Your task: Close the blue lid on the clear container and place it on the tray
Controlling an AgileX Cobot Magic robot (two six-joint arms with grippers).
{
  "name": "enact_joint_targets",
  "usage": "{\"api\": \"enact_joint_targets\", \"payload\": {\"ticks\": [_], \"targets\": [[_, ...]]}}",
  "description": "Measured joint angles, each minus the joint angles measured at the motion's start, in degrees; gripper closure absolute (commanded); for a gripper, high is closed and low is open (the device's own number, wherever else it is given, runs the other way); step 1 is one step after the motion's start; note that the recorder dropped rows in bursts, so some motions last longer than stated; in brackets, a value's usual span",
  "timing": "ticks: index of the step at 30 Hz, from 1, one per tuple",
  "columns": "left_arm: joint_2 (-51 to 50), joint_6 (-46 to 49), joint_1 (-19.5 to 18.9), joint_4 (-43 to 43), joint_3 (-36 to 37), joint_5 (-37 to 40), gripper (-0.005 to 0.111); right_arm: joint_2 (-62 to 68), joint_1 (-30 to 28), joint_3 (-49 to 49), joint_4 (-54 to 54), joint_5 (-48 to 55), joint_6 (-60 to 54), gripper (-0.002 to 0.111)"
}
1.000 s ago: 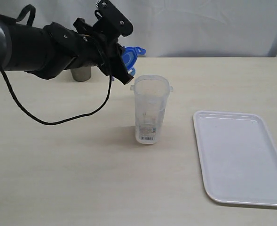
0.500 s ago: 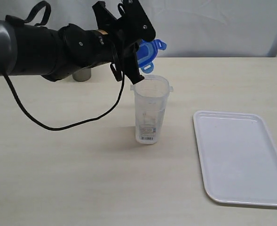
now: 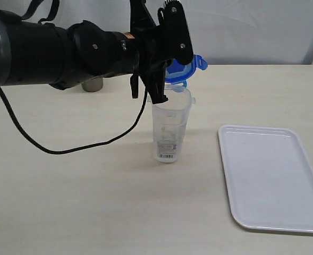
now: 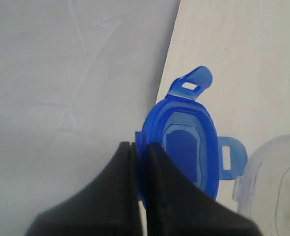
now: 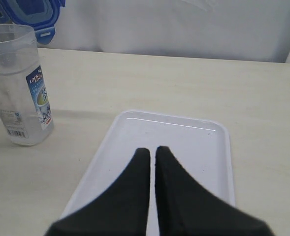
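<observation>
The clear container point(image 3: 170, 127) stands upright and open at mid table, its barcode label near the base; the right wrist view shows it too point(image 5: 19, 86). My left gripper point(image 3: 164, 79) is shut on the rim of the blue lid point(image 3: 184, 70), which it holds just above the container's mouth, with the flaps sticking out. In the left wrist view the lid point(image 4: 189, 142) shows its underside beside the container's rim point(image 4: 273, 182). The white tray point(image 3: 273, 175) lies on the right. My right gripper point(image 5: 153, 150) hangs shut short of the tray point(image 5: 184, 142) with nothing in it.
A steel cup point(image 3: 92, 84) stands at the back left, partly behind the left arm. A black cable point(image 3: 66, 150) loops from that arm through the air to its gripper. A white backdrop closes off the far edge.
My left gripper has carried the blue lid to the right and upward, from beside the container's left rim to just over its mouth. The container and the tray have not moved.
</observation>
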State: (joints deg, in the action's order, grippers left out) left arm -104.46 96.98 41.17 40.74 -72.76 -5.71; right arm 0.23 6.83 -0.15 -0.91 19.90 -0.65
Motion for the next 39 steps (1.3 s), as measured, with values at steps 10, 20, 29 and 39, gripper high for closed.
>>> {"api": "enact_joint_targets", "payload": {"ticks": [10,20,29,39], "targets": [[0.0,3.5,0.8,-0.2,0.0,-2.3,0.107,0.0,0.0,0.0,0.0,0.0,0.0,0.104],[0.0,17.6,3.4,8.7,0.0,-11.0,0.107,0.0,0.0,0.0,0.0,0.0,0.0,0.104],[0.0,24.0,7.1,18.0,2.6,-20.0,0.107,0.0,0.0,0.0,0.0,0.0,0.0,0.104],[0.0,24.0,7.7,18.4,4.6,-21.8,0.107,0.0,0.0,0.0,0.0,0.0,0.0,0.104]]}}
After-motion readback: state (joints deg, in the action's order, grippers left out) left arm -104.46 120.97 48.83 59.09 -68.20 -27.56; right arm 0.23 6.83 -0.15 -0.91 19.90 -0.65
